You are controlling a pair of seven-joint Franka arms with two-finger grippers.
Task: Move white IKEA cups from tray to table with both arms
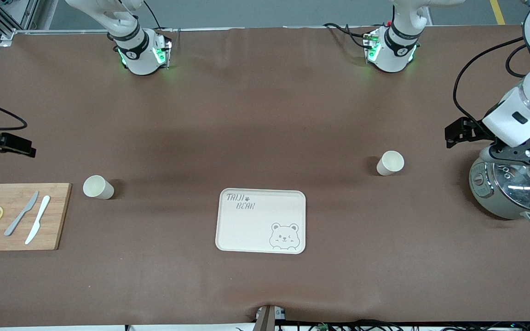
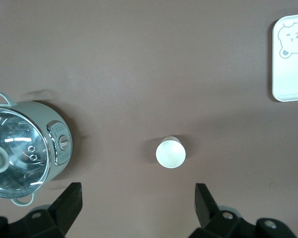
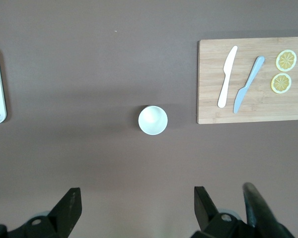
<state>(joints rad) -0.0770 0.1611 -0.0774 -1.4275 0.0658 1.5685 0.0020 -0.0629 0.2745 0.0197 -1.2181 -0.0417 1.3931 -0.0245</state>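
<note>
Two small cream-white cups stand upright on the brown table. One cup (image 1: 390,162) is toward the left arm's end and also shows in the left wrist view (image 2: 170,152). The other cup (image 1: 98,187) is toward the right arm's end and shows in the right wrist view (image 3: 152,120). My left gripper (image 2: 137,198) hangs high over the table by the pot (image 1: 525,155), open and empty. My right gripper (image 3: 137,199) hangs high over the table near its cup, open and empty. In the front view only a black part of its hand shows at the edge.
A cream tray with a bear drawing (image 1: 261,220) lies mid-table, nearer the front camera than both cups. A grey pot with a glass lid (image 1: 509,193) stands at the left arm's end. A wooden board (image 1: 16,216) with two knives and lemon slices lies at the right arm's end.
</note>
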